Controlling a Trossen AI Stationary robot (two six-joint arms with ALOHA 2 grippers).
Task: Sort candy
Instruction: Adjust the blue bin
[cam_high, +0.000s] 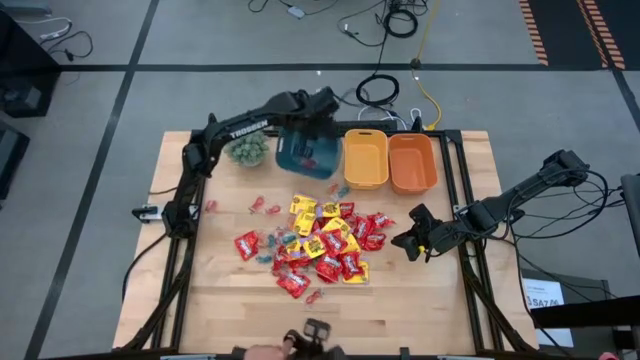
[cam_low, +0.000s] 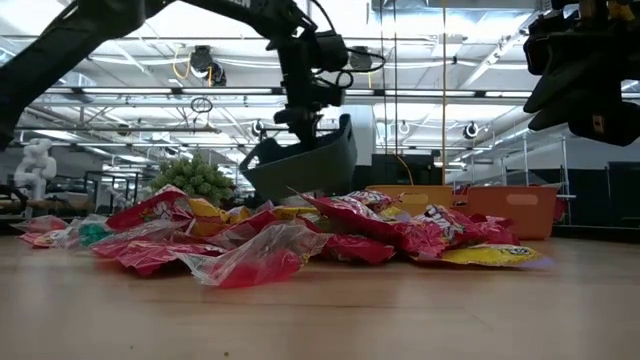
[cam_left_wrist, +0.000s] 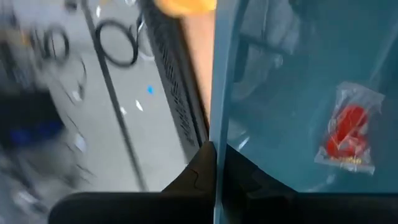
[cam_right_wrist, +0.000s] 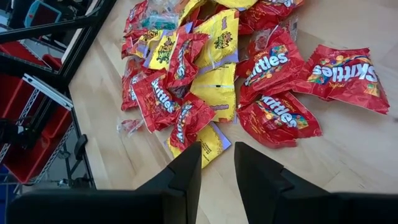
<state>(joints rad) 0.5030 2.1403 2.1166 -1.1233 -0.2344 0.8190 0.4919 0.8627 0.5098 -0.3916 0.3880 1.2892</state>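
The candy (cam_high: 320, 245) lies in a loose heap at mid-table, red and yellow packets with small pale pieces; it also shows in the low view (cam_low: 330, 225) and the right wrist view (cam_right_wrist: 211, 68). My left gripper (cam_high: 322, 108) is at the far side, shut on the teal bin (cam_high: 305, 152), which stands tilted (cam_low: 300, 165). One red sweet in a clear wrapper (cam_left_wrist: 348, 134) lies inside the bin. My right gripper (cam_high: 415, 240) hovers only slightly open just right of the heap, its fingers (cam_right_wrist: 217, 168) pointing at the nearest packets and touching nothing. My left gripper (cam_left_wrist: 214, 149) pinches the teal bin's wall at its rim (cam_left_wrist: 219, 93), one finger (cam_left_wrist: 249, 180) inside the bin and one (cam_left_wrist: 189, 177) outside. It comes from above at the bin's far side (cam_low: 312, 120). The bin hangs tilted below it; the candy hides its underside.
A yellow bin (cam_high: 366, 157) and an orange bin (cam_high: 412, 162) stand side by side right of the teal one at the far edge. A small green spiky plant (cam_high: 248, 150) sits left of it. A few small sweets (cam_high: 265, 207) lie scattered left of the heap.
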